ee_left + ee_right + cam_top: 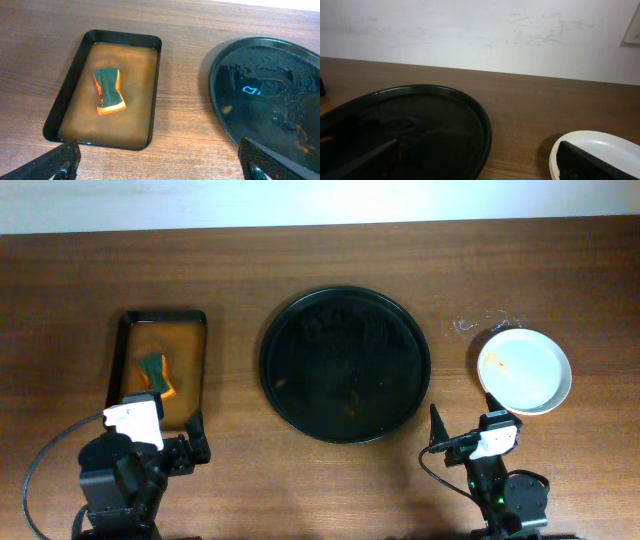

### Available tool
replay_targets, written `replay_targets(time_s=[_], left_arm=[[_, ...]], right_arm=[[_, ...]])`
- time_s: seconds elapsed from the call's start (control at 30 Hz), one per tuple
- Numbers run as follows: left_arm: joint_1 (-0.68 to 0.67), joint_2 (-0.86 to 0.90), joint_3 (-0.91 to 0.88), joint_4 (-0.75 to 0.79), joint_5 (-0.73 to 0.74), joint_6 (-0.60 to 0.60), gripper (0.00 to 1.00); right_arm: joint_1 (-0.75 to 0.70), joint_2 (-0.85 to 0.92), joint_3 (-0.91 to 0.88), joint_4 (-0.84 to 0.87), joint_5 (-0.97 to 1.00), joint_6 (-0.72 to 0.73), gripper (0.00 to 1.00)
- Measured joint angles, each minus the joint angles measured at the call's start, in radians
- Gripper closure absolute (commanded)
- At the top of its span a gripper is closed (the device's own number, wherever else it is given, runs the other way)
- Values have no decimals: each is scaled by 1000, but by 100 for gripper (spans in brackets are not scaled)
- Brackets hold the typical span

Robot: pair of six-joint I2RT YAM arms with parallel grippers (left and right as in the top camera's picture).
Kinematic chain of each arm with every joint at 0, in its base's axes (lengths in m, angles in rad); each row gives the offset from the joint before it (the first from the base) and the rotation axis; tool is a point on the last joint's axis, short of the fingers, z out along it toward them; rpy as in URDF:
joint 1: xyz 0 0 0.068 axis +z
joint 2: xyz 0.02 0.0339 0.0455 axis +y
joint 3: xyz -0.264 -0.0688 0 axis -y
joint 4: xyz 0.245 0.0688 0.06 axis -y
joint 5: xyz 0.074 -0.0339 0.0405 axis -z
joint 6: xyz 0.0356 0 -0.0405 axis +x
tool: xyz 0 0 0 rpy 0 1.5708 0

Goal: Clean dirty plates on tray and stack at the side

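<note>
The round black tray sits mid-table with no plates on it, only wet marks and small orange specks. It also shows in the left wrist view and the right wrist view. The white plates sit to the tray's right on the table as one pile; I cannot tell how many. The top plate's rim shows in the right wrist view. My left gripper is open and empty, near the table's front left. My right gripper is open and empty, just in front of the plates.
A rectangular black tray with brownish liquid holds a green-and-orange sponge at the left. Faint white marks lie on the wood behind the plates. A pale wall runs along the far edge.
</note>
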Motion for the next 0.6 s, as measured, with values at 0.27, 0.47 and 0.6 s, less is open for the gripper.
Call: replay_targets(time_s=[0.27, 0.47, 0.6], left_arm=[[0, 0, 0, 0, 0, 0, 1], [0, -55, -16, 3, 0, 0, 1], [-48, -267, -219, 110, 0, 0, 1]], right_arm=[[0, 0, 0, 0, 0, -3, 1], [0, 0, 0, 0, 0, -3, 1], [0, 3, 0, 0, 0, -4, 1]])
